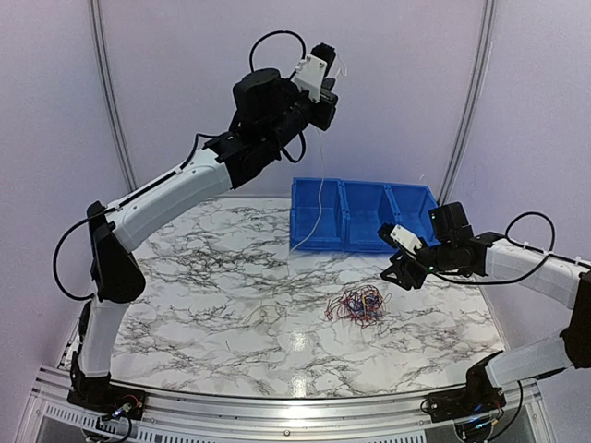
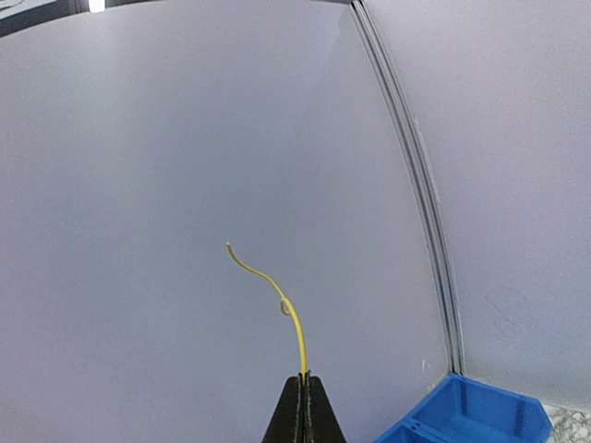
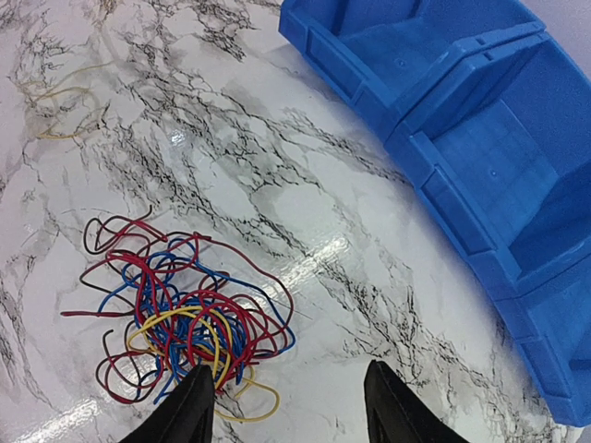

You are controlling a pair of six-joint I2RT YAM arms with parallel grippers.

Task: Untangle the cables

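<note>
Cables (image 1: 358, 305) lie bunched near the blue bins (image 1: 365, 217); left tool (image 2: 303, 377) clamped on one yellow strand (image 2: 302, 351), right tool (image 3: 286, 371) apart.

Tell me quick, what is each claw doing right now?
Left gripper: shut on a yellow wire, held high.
Right gripper: open, holding nothing, above the cable bunch.

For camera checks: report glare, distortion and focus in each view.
Top external: bright glare spot on the table near the cable bunch. Left wrist: wall seam bows, yellow wire sharp. Right wrist: glare streak on the table, bins look curved, cable bunch crisp.
</note>
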